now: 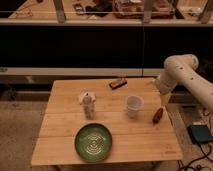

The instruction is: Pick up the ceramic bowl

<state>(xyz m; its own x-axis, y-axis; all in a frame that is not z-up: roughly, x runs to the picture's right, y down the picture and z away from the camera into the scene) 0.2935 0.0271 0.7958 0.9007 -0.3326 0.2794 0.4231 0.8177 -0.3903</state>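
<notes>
The ceramic bowl (93, 142) is a wide, shallow green bowl with pale rings inside. It sits upright near the front edge of the wooden table (60, 145), left of centre. My white arm (182, 72) reaches in from the right and bends down over the table's right edge. The gripper (161, 106) hangs there, well to the right of the bowl and farther back, not touching it. A small reddish-brown object (158, 115) lies just below the gripper.
A translucent white cup (134, 105) stands right of centre, between gripper and bowl. A pale crumpled upright item (88, 104) stands behind the bowl. A dark flat bar (118, 83) lies near the back edge. A dark counter runs behind the table.
</notes>
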